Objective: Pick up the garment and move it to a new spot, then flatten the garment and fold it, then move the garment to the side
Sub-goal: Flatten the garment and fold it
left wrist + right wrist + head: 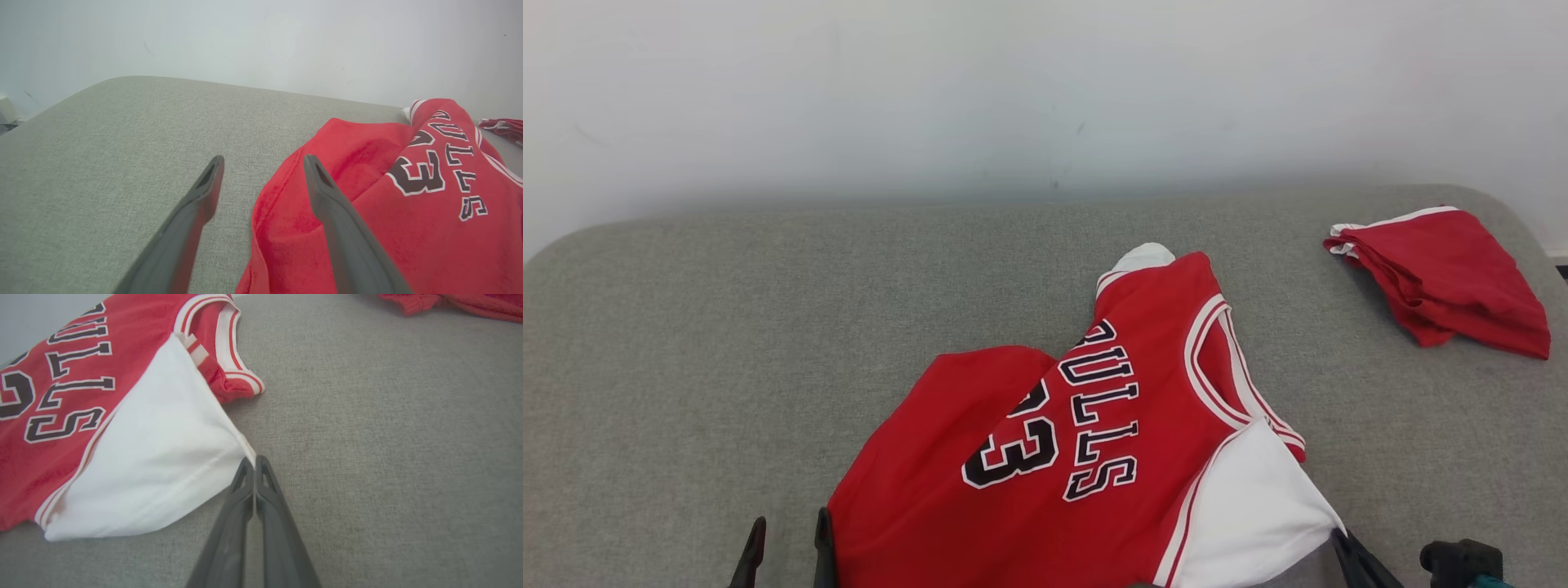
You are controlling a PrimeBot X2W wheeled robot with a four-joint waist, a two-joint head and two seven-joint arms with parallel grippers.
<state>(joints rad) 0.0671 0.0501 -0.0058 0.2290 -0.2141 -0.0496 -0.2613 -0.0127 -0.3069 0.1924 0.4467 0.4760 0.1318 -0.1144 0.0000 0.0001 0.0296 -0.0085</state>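
The garment (1045, 457) is a red jersey with black lettering and a white sleeve, lying crumpled on the grey padded surface (727, 327). My right gripper (1342, 541) is at the lower right, shut on the outer corner of the white sleeve. In the right wrist view its fingertips (254, 462) pinch that corner of the garment (135, 449), pulling it into a point. My left gripper (791, 531) stands open at the jersey's lower left edge. In the left wrist view the gripper (263, 163) straddles the hem, with one finger over the red cloth (408, 212) and the other over bare surface.
A second red garment (1445, 278) lies folded at the back right of the surface, near its rounded edge; it also shows at the top right of the right wrist view (470, 304). A pale wall (1045, 90) rises behind. Bare grey surface lies to the left.
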